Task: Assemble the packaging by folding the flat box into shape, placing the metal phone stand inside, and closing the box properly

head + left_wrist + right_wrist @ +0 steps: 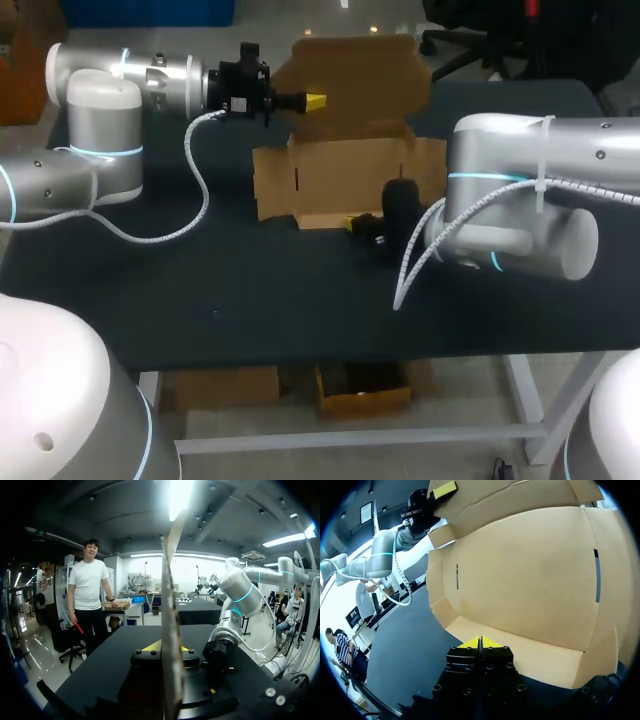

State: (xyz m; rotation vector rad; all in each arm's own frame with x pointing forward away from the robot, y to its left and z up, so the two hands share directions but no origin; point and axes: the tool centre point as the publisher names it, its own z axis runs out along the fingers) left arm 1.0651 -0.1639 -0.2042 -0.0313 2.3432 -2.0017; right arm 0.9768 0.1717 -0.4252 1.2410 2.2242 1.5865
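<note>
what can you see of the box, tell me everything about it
The box is plain brown cardboard, half folded and open on top, sitting on the black table. Its lid stands upright at the back, pinched at its edge by the left end effector. Narrow slits are cut in the inner panel, and small side flaps stick out. The right end effector, fingers together, sits at the low front flap.

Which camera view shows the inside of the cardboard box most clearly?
The right wrist view: the cardboard box fills it, interior and slots visible. The head view shows it smaller, from above. The left wrist view shows only one flap, edge-on.
</note>
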